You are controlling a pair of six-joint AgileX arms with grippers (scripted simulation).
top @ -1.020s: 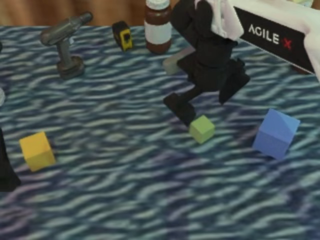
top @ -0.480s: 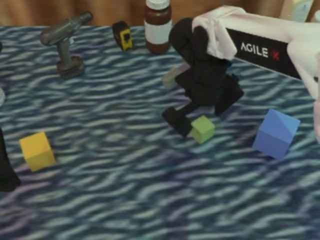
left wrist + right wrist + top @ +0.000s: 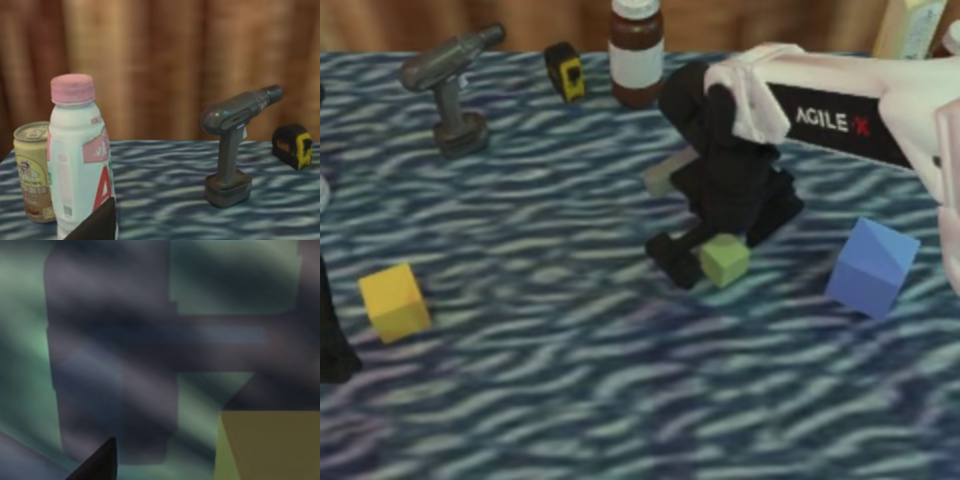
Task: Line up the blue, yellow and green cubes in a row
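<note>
Right gripper [image 3: 718,250] (fingers spread) straddles the green cube [image 3: 725,259].

Top view: looking down on the blue rippled tablecloth [image 3: 570,400]. Left wrist view: low, level, facing the brown curtain [image 3: 175,60], sharing the grey power drill [image 3: 448,90] [image 3: 235,145]. Right wrist view: pressed close above the small lime-green cube [image 3: 270,445] [image 3: 725,259].

lime-green cube [image 3: 725,259], blue cube [image 3: 871,267], yellow cube [image 3: 394,301], blue-rippled tablecloth [image 3: 570,380]
</note>
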